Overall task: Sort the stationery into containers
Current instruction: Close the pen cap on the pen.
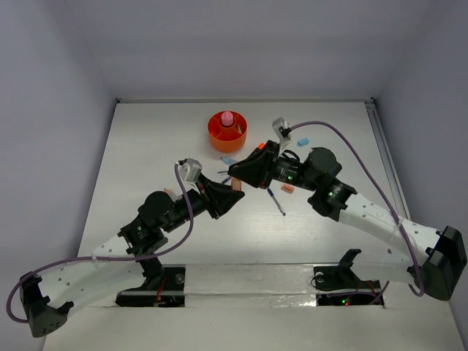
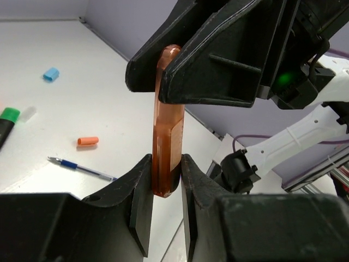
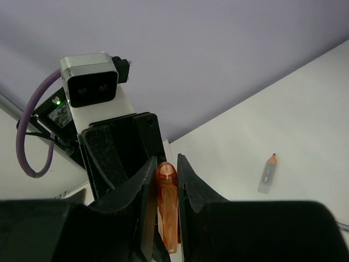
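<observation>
Orange marker (image 2: 166, 131): hanging in the air above the middle of the counter (image 1: 146, 161), on the near side of the cup.
Left tool (image 2: 165, 164): clamping one end of it.
Right tool (image 3: 166, 164): clamping the opposite end.
Orange cup (image 1: 214, 136): sitting far centre, holding a pink bottle (image 1: 227, 118).
Blue pen (image 1: 276, 201), orange cap (image 1: 287, 189), light-blue cap (image 1: 302, 140): lying loose to the right of the tools.

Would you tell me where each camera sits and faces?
Top external: overhead behind the robot, looking down on the table; left arm and right arm show.
Left wrist: behind its left end effector, facing the right end effector.
Right wrist: behind its own fingers, facing the left wrist camera.
Shared: wrist views both show the doubly gripped orange marker.
</observation>
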Robot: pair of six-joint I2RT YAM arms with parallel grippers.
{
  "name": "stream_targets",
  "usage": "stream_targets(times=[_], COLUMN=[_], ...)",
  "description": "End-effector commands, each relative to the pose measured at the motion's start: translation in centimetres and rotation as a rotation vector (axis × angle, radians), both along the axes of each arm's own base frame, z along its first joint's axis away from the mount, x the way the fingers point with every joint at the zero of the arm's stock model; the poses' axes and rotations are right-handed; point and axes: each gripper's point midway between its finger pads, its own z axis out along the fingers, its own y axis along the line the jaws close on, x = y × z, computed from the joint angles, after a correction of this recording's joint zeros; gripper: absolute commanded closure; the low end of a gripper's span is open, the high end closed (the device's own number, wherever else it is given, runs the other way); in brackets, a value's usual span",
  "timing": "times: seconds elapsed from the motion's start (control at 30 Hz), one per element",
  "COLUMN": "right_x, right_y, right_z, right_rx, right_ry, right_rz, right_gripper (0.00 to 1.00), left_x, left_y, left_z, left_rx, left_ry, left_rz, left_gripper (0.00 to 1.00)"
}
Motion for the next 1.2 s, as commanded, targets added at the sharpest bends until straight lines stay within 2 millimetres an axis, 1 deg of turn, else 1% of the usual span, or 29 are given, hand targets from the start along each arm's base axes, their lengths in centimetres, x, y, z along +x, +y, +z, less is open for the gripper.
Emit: stream_targets(times=[0.0, 0.13, 0.17, 0.27, 0.3, 0.37, 0.4, 0.43, 0.47, 0.5, 0.53, 0.6, 0.63, 0.73, 0.77, 0.8, 0.87, 0.9, 0.93, 0.97, 1.03, 1.07, 1.1, 1.17], right_x=[-4.3, -4.9, -5.1, -5.7, -5.9, -6.2, -6.4, -6.5, -6.7, -6.7, -7.3, -7.6, -8.2, -9.3, -10.0, -10.2, -11.6, -12.1, -12.3, -13.0, -12.7, -12.6, -12.5, -12.2], right_y=[0.9, 0.5, 0.3, 0.1, 0.0, -0.1, -0.2, -0.2, -0.4, -0.4, -0.5, -0.9, -0.9, -1.5, -1.8, -2.0, -1.9, -1.7, -1.4, -1.1, -1.1, -1.3, -1.5, -1.8], right_z=[-9.2, -9.7, -10.5, -11.3, -12.2, -12.7, -13.5, -13.5, -14.1, -14.1, -14.6, -15.4, -16.2, -18.5, -20.2, -21.0, -22.9, -24.4, -25.1, -25.9, -27.1, -27.4, -27.6, -27.9], right_rx=[-0.238, -0.223, -0.23, -0.227, -0.234, -0.231, -0.238, -0.225, -0.227, -0.227, -0.231, -0.234, -0.255, -0.3, -0.325, -0.334, -0.362, -0.396, -0.41, -0.435, -0.442, -0.441, -0.443, -0.445], right_ry=[0.174, 0.186, 0.201, 0.215, 0.242, 0.249, 0.27, 0.263, 0.273, 0.275, 0.276, 0.282, 0.284, 0.328, 0.36, 0.398, 0.436, 0.47, 0.481, 0.491, 0.518, 0.529, 0.536, 0.547], right_rz=[0.218, 0.229, 0.23, 0.261, 0.262, 0.273, 0.275, 0.283, 0.285, 0.285, 0.3, 0.295, 0.295, 0.281, 0.291, 0.287, 0.309, 0.312, 0.303, 0.312, 0.284, 0.269, 0.251, 0.222], right_gripper=[1.0, 1.0, 1.0, 1.0, 1.0, 1.0, 1.0, 1.0, 1.0, 1.0, 1.0, 1.0, 1.0, 1.0, 1.0, 1.0, 1.0, 1.0, 1.0, 1.0, 1.0, 1.0, 1.0, 1.0], left_x=[-1.9, -3.0, -3.3, -4.2, -4.3, -4.7, -4.8, -4.7, -4.6, -4.6, -4.1, -3.9, -3.6, -3.2, -2.7, -2.5, -1.8, -1.6, -1.4, -0.8, -0.6, -0.5, 0.1, 0.1], left_y=[4.0, 4.6, 4.8, 5.2, 5.4, 5.7, 5.8, 5.9, 5.9, 5.9, 6.1, 6.1, 6.0, 6.2, 6.1, 6.1, 5.7, 5.5, 4.8, 4.9, 4.6, 4.7, 5.0, 5.4], left_z=[15.1, 16.3, 16.6, 17.6, 17.8, 18.5, 18.7, 19.2, 19.6, 19.6, 19.9, 20.1, 20.2, 20.9, 20.8, 20.9, 20.9, 20.8, 20.5, 20.5, 20.4, 20.5, 20.5, 20.8], left_rx=[-0.404, -0.443, -0.454, -0.482, -0.488, -0.5, -0.503, -0.501, -0.491, -0.491, -0.481, -0.474, -0.465, -0.452, -0.438, -0.43, -0.409, -0.404, -0.4, -0.396, -0.393, -0.393, -0.384, -0.373], left_ry=[-0.243, -0.271, -0.279, -0.309, -0.317, -0.336, -0.342, -0.355, -0.363, -0.363, -0.363, -0.368, -0.37, -0.385, -0.387, -0.392, -0.397, -0.399, -0.389, -0.393, -0.388, -0.392, -0.396, -0.4], left_rz=[0.031, 0.004, -0.005, -0.032, -0.034, -0.037, -0.036, -0.029, -0.016, -0.015, 0.009, 0.02, 0.029, 0.047, 0.061, 0.068, 0.065, 0.059, 0.024, 0.031, -0.005, -0.005, 0.013, 0.017], left_gripper=[1.0, 1.0, 1.0, 1.0, 1.0, 1.0, 1.0, 1.0, 1.0, 1.0, 1.0, 1.0, 1.0, 1.0, 1.0, 1.0, 1.0, 1.0, 1.0, 1.0, 1.0, 1.0, 1.0, 1.0])
